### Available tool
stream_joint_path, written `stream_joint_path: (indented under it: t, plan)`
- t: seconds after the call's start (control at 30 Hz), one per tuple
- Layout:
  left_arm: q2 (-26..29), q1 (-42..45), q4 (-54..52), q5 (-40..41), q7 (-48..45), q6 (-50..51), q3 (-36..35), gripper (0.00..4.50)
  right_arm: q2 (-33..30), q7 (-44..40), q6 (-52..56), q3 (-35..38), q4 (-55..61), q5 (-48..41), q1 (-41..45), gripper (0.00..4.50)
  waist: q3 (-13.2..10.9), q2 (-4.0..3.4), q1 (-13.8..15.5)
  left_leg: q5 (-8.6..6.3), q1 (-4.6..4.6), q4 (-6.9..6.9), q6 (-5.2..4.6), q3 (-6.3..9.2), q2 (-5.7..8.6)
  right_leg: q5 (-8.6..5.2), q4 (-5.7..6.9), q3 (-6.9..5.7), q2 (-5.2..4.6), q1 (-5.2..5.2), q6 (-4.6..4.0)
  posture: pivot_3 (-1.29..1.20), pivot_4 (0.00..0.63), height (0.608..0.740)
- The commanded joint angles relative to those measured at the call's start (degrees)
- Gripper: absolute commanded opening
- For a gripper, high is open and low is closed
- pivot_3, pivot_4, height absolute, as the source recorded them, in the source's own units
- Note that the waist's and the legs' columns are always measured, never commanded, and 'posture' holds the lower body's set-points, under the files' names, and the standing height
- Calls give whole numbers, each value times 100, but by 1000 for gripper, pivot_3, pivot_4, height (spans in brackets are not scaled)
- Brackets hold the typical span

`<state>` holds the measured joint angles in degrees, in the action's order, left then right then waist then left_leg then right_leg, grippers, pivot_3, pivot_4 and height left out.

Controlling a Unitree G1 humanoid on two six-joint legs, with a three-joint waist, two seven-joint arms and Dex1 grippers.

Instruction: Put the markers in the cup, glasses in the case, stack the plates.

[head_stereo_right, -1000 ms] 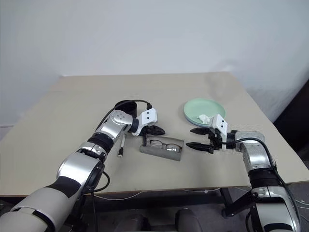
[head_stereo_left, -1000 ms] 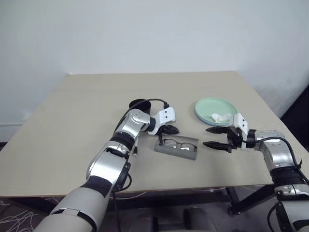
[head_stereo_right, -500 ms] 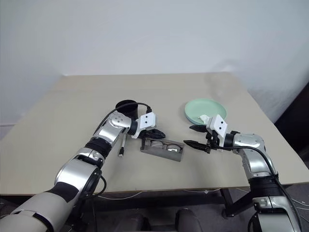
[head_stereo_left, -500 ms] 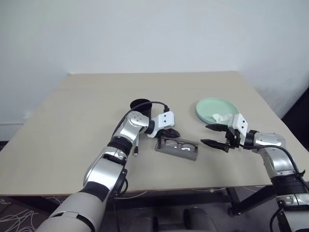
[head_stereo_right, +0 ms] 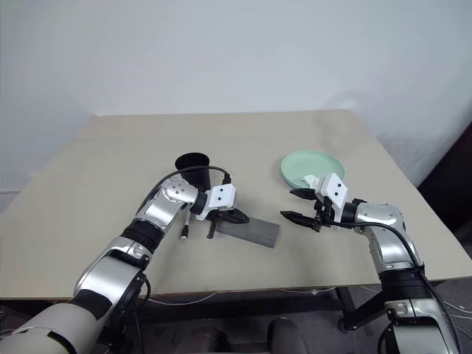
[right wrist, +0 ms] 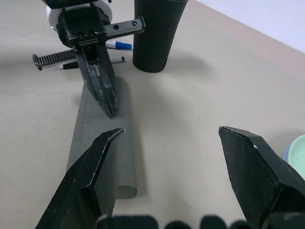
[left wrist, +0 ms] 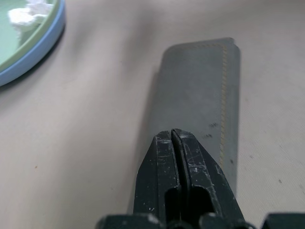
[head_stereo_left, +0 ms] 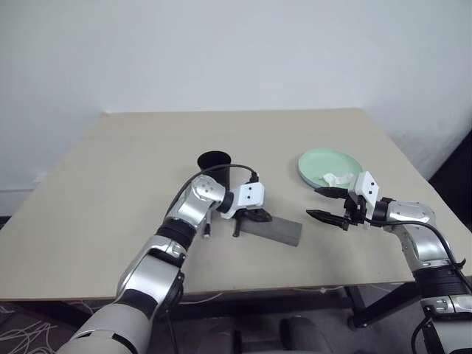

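A: Item one, the case [head_stereo_left: 271,231]?
B: Grey, lid down, laid flat on the bench [head_stereo_left: 110,184] near its front edge. The left gripper [left wrist: 174,138], jaws pressed together, is set on the lid's near end.

A: Markers [right wrist: 102,52]?
B: Two are logged on the bench beside the cup [head_stereo_right: 192,165], one with a blue end; contact with the cup cannot be judged.

A: Plates?
B: The mint plate [head_stereo_left: 330,167] is stacked on the light blue plate [left wrist: 40,45], crumpled tissue [head_stereo_left: 338,178] on top.

A: Right gripper [head_stereo_left: 321,205]?
B: Jaws spread wide, empty, held between case and plates.
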<state>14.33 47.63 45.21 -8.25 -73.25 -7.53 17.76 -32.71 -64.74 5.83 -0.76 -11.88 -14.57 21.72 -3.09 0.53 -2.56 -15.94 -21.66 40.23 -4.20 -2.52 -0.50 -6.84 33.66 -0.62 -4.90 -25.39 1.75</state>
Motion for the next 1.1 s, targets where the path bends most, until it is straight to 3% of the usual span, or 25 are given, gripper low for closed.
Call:
stream_joint_path:
  t: [0.03,0.3,0.6,0.73,0.87,1.1]
  plan:
    - [-119,61,-386,478,287,356,-407,42,21,19,-94,61,42,-107,139,3410,0,1,0,0,-1,0,0,1,0,0,0,0,0,-1,0,0,0,733]
    - [-5,-794,-2495,1020,1402,1716,-1015,42,49,19,-271,30,-206,-42,207,3410,0,0,-19,-3,1,-10,4,1,0,1,0,0,3,-5,2,0,0,733]
    - [99,-2709,-5512,648,3351,3587,-1140,42,94,-21,-551,-4,-610,-23,294,3410,0,0,-15,-2,6,-11,5,0,-2,0,-2,1,3,0,0,0,0,733]
    - [26,-3178,-6236,396,4154,4346,-1159,42,158,-41,-689,-35,-865,-8,398,3410,-1,0,-12,-7,8,-11,14,1,-3,0,0,1,2,-1,-1,0,0,733]
    - [-191,-3294,-6534,219,4975,5246,-1335,942,242,-105,-810,-78,-1115,18,518,3410,-1,0,-11,-9,9,-11,21,2,-3,0,1,-2,3,2,-1,0,0,733]
    - [-595,-3198,-6431,139,6053,6179,-1798,3446,335,-185,-978,-142,-1457,93,734,3410,-1,0,-17,-2,12,-11,9,3,-2,0,3,-1,6,2,-1,0,0,733]
